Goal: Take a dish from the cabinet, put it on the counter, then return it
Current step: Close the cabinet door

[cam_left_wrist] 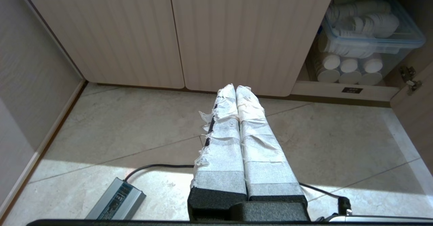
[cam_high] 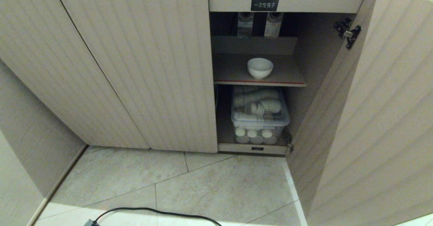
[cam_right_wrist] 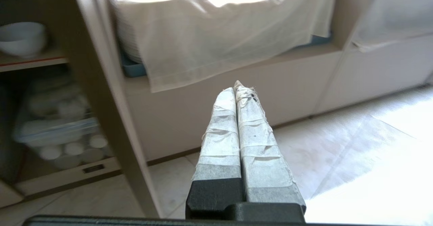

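Note:
A small white dish (cam_high: 259,67) stands upright on the red-edged shelf (cam_high: 260,82) of the beige cabinet (cam_high: 135,67), whose right door (cam_high: 372,117) hangs open. The right wrist view also catches the dish (cam_right_wrist: 22,38), off to the side beyond the door's edge. My right gripper (cam_right_wrist: 235,88) is shut and empty, low over the floor and outside the open door. My left gripper (cam_left_wrist: 235,89) is shut and empty, low over the floor tiles in front of the closed doors. Neither arm shows in the head view. The counter is out of view.
Below the shelf sits a clear lidded box (cam_high: 259,114) of stacked white cups. A black cable (cam_high: 152,212) and a grey power brick (cam_left_wrist: 116,199) lie on the tiled floor. A cloth-covered stack (cam_right_wrist: 216,33) rests on a low unit beside the open door.

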